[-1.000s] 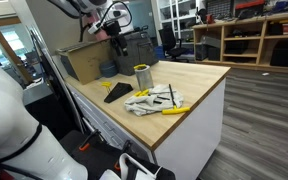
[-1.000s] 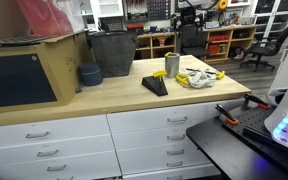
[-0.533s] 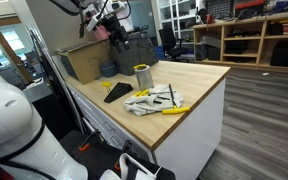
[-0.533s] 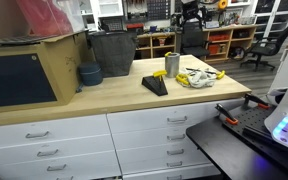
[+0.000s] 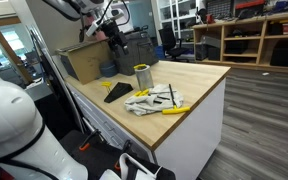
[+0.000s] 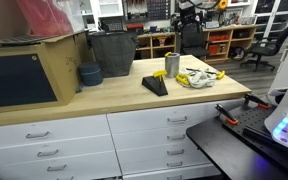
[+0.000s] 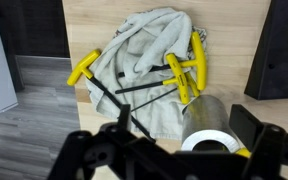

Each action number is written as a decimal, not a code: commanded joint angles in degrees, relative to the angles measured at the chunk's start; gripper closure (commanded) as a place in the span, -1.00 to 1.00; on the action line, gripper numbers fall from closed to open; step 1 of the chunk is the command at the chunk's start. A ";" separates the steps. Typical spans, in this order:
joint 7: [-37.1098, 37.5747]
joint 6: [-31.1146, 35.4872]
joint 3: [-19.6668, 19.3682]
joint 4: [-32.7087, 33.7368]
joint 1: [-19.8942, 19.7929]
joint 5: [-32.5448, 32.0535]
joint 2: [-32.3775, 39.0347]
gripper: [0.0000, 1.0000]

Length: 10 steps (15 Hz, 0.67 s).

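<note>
Gripper: I have my gripper (image 5: pixel 114 40) high over the table (image 5: pixel 199 75), jaws wide apart, holding nothing;
Below: metal can (image 7: pixel 209 125) just beside white cloth (image 7: pixel 149 70); yellow-handled tools (image 7: pixel 189 65) lying on the cloth

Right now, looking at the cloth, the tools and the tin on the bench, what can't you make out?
- Tin: in the wrist view the gripper hides its lower part, and its contents are unclear.
- Black block: cut off by the wrist view's right edge.
- Dark bin: in an exterior view its walls hide the inside.
</note>
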 commanded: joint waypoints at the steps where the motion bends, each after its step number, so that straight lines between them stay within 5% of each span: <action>1: -0.68 3.33 -1.96 0.94 2.32 -2.35 4.47 -1.00; 4: -0.76 6.80 -4.25 2.65 2.29 -2.07 8.78 -1.00; 10: -0.45 7.51 -9.59 7.56 1.57 8.39 14.07 -1.00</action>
